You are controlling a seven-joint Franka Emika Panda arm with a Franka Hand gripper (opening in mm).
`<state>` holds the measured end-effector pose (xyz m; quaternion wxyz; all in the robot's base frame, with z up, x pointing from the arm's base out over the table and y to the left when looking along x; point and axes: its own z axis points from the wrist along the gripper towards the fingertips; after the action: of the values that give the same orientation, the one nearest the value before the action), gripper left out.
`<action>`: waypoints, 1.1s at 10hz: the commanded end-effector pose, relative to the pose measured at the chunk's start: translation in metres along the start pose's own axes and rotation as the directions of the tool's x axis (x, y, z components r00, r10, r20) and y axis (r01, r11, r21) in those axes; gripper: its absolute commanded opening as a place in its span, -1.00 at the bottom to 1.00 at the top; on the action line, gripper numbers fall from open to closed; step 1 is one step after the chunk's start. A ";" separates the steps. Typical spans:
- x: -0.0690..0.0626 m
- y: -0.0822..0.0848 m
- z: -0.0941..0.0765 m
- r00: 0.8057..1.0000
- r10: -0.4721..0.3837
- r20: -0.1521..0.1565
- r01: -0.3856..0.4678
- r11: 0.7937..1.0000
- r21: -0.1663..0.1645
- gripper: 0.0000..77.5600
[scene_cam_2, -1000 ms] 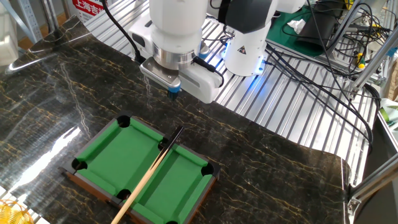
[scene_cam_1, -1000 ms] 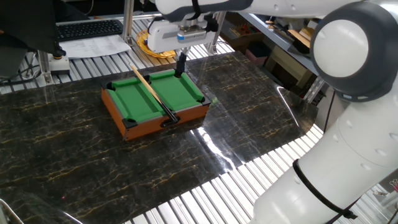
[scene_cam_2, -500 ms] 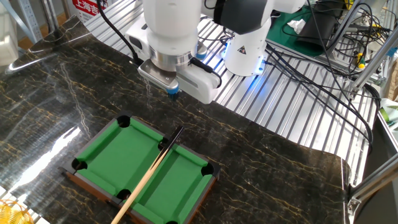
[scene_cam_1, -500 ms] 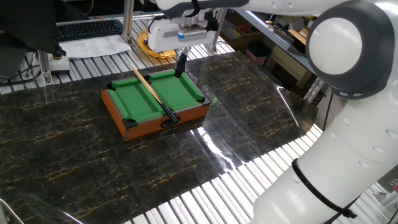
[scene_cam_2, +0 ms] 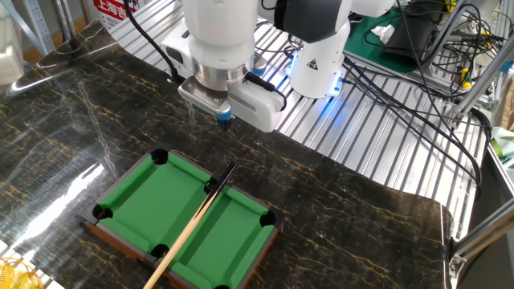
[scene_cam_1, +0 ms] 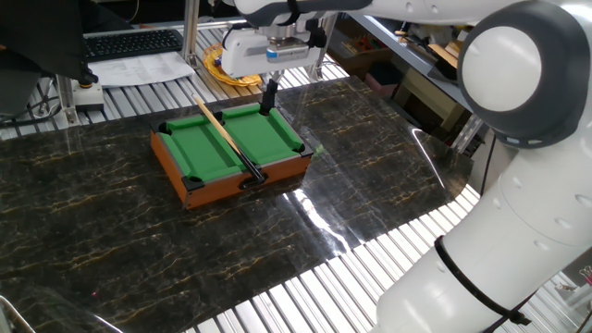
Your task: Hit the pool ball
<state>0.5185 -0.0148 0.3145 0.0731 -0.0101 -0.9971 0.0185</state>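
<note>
A small pool table (scene_cam_1: 199,148) with green felt, corner pockets and an orange-brown wooden frame sits on the dark marble tabletop; it also shows in the other fixed view (scene_cam_2: 152,197). A cue stick (scene_cam_1: 227,137) with a pale shaft and dark butt lies diagonally across it (scene_cam_2: 197,221). No pool ball shows in either view. My gripper (scene_cam_1: 268,104) hangs fingers-down at the table's far right rim, to the right of the cue's far end. In the other fixed view the gripper (scene_cam_2: 223,119) is above the marble just off the table's corner. Its fingers look pressed together and empty.
A keyboard (scene_cam_1: 129,42) and papers (scene_cam_1: 139,67) lie on the slatted bench behind. A yellow object (scene_cam_1: 227,72) sits behind the gripper. The robot base (scene_cam_2: 317,56) and cables (scene_cam_2: 418,48) stand past the marble's edge.
The arm has shifted very slightly sideways above the table's corner. The pool table and cue have not moved.
</note>
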 end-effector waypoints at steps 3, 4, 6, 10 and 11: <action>0.003 -0.003 0.003 0.999 -0.014 0.033 0.014 1.000 -0.003 -0.97; 0.003 -0.003 0.003 0.999 -0.014 0.033 0.014 1.000 -0.002 -0.97; 0.003 -0.003 0.003 0.999 -0.013 0.033 0.013 1.000 -0.002 -0.97; 0.003 -0.002 0.004 0.999 -0.004 0.047 0.004 1.000 0.001 -0.97; 0.003 -0.002 0.004 0.999 -0.002 0.051 0.002 1.000 0.005 -0.97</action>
<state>0.5143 -0.0172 0.3102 0.0501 -0.0080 -0.9985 0.0198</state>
